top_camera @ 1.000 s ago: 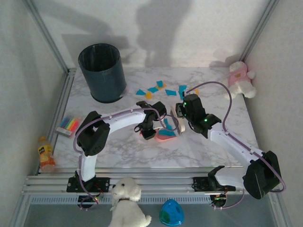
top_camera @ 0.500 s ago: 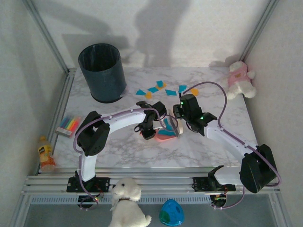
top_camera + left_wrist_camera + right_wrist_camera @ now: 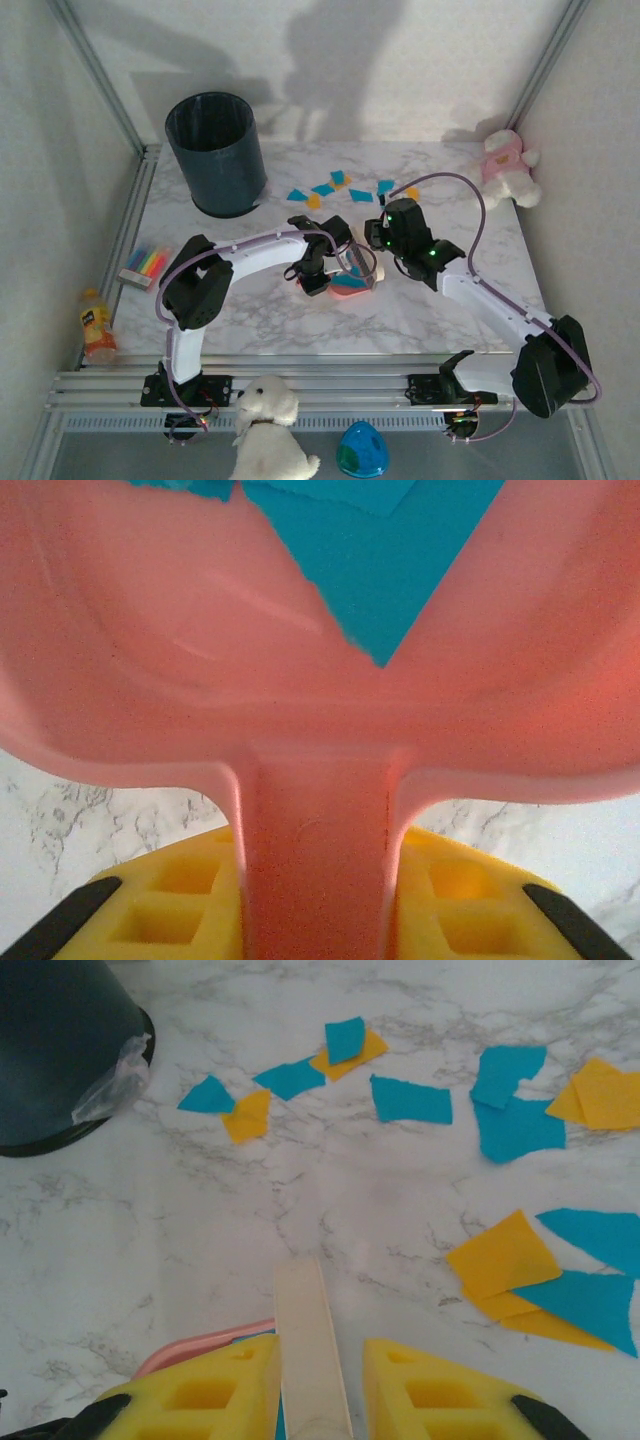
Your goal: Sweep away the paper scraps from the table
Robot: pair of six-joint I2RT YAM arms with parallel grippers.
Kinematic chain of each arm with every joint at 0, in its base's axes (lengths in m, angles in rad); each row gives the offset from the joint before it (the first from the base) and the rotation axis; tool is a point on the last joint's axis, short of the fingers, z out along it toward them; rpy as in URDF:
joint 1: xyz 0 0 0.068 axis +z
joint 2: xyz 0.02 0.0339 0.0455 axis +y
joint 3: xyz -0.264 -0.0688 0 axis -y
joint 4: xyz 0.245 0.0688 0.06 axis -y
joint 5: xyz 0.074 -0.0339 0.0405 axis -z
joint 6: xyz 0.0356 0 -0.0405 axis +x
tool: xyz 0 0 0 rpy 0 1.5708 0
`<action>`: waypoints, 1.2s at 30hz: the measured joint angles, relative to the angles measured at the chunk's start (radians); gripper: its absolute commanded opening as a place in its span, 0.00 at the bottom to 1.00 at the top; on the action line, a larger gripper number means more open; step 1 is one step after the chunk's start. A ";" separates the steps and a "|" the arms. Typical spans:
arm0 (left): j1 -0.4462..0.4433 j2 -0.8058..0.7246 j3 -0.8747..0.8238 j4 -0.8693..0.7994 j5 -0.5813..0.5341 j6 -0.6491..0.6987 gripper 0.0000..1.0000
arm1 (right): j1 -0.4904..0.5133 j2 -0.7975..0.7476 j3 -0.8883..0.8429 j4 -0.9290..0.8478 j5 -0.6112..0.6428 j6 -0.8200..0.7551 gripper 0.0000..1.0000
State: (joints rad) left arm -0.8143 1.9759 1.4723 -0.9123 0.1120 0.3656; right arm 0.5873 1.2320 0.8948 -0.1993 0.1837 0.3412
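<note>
- The left gripper (image 3: 316,277) sits near the middle of the table (image 3: 260,320), its jaws narrow and clamped on the handle of a pink dustpan (image 3: 350,287).
- In the left wrist view the handle runs up between the yellow fingers (image 3: 170,905) and widens into the pan, with marble visible below its rim.
- Blue scraps (image 3: 380,570) lie inside the pan, towards its far side.
- The right gripper (image 3: 378,243) is just beyond the dustpan, close to the left gripper; its jaws are pinched on a pale flat stick (image 3: 308,1345).
- In the right wrist view the stick points out between the fingers towards the loose paper, and the dustpan's pink rim shows just to its left.
- Whether the stick's lower end touches the table cannot be told.
- Most loose scraps, blue and orange, lie in a scattered row on the far half of the table, between the bin (image 3: 215,150) and the pink plush toy (image 3: 505,165).
- A few of them overlap: a blue piece on an orange one, and orange under blue at the right.
- Some more orange and blue pieces lie nearer the right gripper, on its right side.
- The dark bin stands upright at the far left corner, apart from the nearest scrap.
- A sticky-note pack (image 3: 145,263) lies on the table at its left edge, and a bottle (image 3: 97,325) lies off that edge.
</note>
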 measured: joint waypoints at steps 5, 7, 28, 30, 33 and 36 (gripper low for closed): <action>0.005 0.000 -0.004 0.025 0.001 0.000 0.00 | -0.008 -0.043 -0.003 -0.005 0.034 0.000 0.00; 0.007 0.000 -0.004 0.028 0.001 0.000 0.00 | -0.026 -0.059 -0.003 -0.007 0.042 -0.001 0.00; 0.011 0.000 -0.004 0.034 0.001 0.000 0.00 | -0.332 0.154 0.196 -0.055 0.009 -0.147 0.00; 0.011 0.000 -0.004 0.034 0.001 0.000 0.00 | -0.343 0.188 0.225 -0.060 -0.006 -0.158 0.00; 0.011 0.000 -0.004 0.034 0.001 0.000 0.00 | -0.355 0.238 0.264 -0.068 -0.029 -0.172 0.00; 0.011 0.000 -0.004 0.034 0.001 0.000 0.00 | -0.364 0.290 0.304 -0.089 -0.046 -0.179 0.00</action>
State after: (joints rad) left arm -0.8032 1.9759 1.4685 -0.8787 0.1127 0.3656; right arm 0.2230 1.5219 1.1984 -0.2882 0.1379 0.1623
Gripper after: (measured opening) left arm 0.267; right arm 0.259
